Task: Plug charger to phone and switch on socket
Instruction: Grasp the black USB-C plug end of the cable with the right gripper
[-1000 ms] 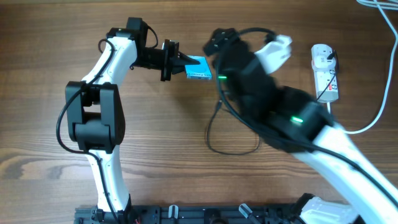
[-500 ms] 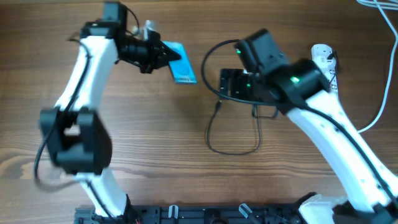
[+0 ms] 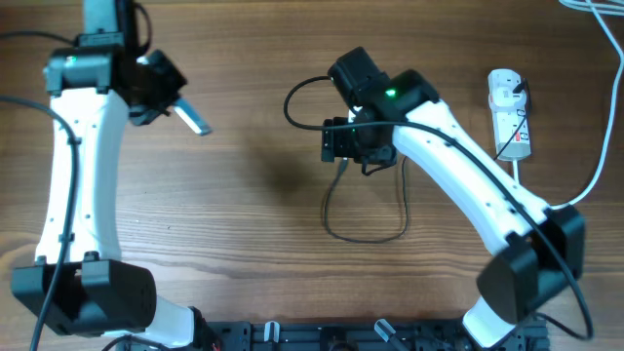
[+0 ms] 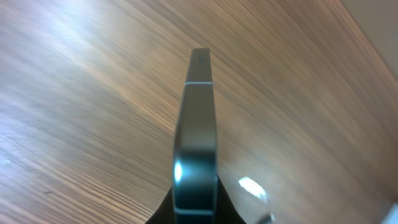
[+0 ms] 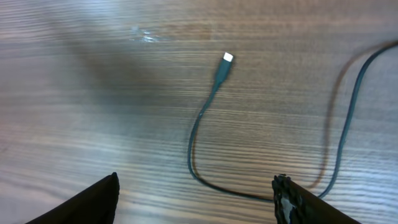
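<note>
The counter (image 3: pixel 234 214) is brown wood with a fine straight grain. Near its far left corner the left tool (image 3: pixel 178 105) is closed on the phone (image 4: pixel 196 130), a thin slab seen edge-on as a smooth grey metallic strip with rounded corners. The dark fingers (image 4: pixel 163 216) pinch its two flat faces at one end, and the screen is turned out of sight. From overhead, the phone's long axis runs diagonally, its free end pointing away from the tool toward the near right.

The right tool (image 5: pixel 194 182) hangs over the middle of the counter with its black fingertips (image 5: pixel 93 202) spread wide, holding and touching nothing. Below it lies the charger (image 5: pixel 198 134), a long thin black cable, round and matte. Its small black connector (image 5: pixel 222 68) has a bright metal tip and lies flat, pointing toward the far edge. The cable curves back from it into a loose loop toward the near edge.

The socket (image 3: pixel 509 115), a small white elongated plastic power strip with a red-and-white label, lies near the right edge. Its long axis runs far to near, and a thick white cord (image 3: pixel 597 166) trails beside it.
</note>
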### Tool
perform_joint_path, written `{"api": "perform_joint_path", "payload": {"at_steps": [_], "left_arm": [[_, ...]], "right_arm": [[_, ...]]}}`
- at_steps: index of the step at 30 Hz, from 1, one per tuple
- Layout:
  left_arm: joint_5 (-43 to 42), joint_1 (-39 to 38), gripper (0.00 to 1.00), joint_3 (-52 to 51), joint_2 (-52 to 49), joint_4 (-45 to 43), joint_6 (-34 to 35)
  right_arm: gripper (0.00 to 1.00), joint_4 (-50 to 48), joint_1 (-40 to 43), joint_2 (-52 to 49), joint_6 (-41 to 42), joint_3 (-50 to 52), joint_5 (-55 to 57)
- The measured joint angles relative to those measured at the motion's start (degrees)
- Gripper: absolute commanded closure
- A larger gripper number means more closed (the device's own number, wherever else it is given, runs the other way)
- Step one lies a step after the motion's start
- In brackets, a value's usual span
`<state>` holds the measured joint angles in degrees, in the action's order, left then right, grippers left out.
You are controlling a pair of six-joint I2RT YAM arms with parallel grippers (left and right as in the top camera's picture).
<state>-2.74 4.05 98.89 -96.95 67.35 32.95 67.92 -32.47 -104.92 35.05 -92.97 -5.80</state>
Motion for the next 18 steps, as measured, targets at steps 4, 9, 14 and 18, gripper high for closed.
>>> {"api": "perform_joint_path", "payload": {"at_steps": [4,9,14,18], "left_arm": [[2.4,3.7,0.96,0.0,0.0,1.7,1.0],[2.9,4.4,0.96,0.0,0.0,2.9,1.3],[2.9,4.4,0.96,0.0,0.0,2.9,1.3],[2.9,4.4,0.96,0.0,0.0,3.0,1.3]], "right_arm": [[0.24,-1.8,-0.1,-4.9,5.3,1.8,0.0],[0.28,-4.6,-2.3,-11.9,11.5,3.8,1.5],[0.33,-7.8,-4.5,-16.2,13.5,3.9,2.4],[0.34,-9.0,-4.5,-17.2,14.7,4.0,3.5]]}}
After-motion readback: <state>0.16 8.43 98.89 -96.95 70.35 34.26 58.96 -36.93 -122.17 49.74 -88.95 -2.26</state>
